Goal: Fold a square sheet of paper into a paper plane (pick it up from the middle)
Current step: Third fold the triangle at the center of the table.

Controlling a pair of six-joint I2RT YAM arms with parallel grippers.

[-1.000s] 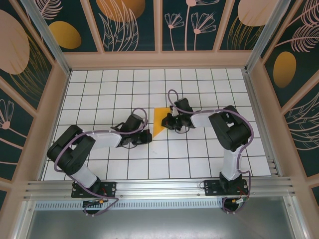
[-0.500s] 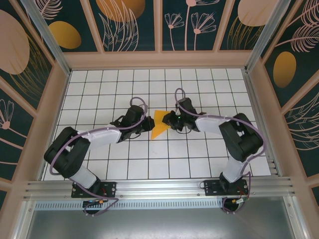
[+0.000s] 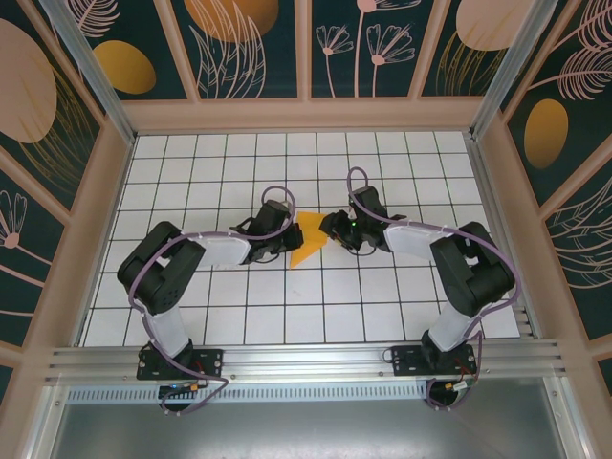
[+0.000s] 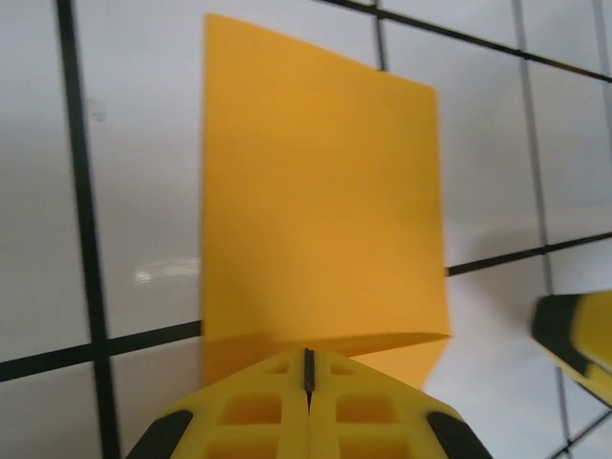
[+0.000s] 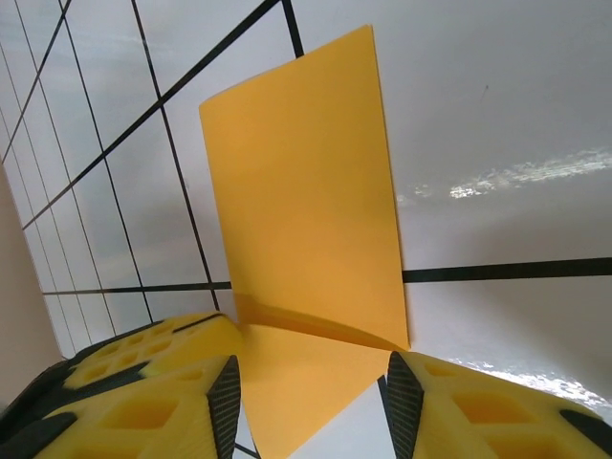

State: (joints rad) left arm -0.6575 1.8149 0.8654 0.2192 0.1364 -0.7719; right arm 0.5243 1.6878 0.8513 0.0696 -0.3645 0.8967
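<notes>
Sheet: square sheet of paper (image 3: 308, 241) lies part-folded on the bench (image 3: 382, 306), one flap lifted.
Left fingers (image 4: 258, 411): closed tight at the sheet's left edge; can't tell if they pinch it.
Right fingers (image 5: 143, 402): parted, just off the sheet's right edge, not clamping.
Risk: you have no sure hold, so the flap may spring back or the sheet may skid, skewing the crease.

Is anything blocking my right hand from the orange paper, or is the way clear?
Nothing visible blocks it. The right hand is open, with the square sheet of paper lying just beyond its fingertips. The left hand is shut on the sheet's opposite side.
</notes>
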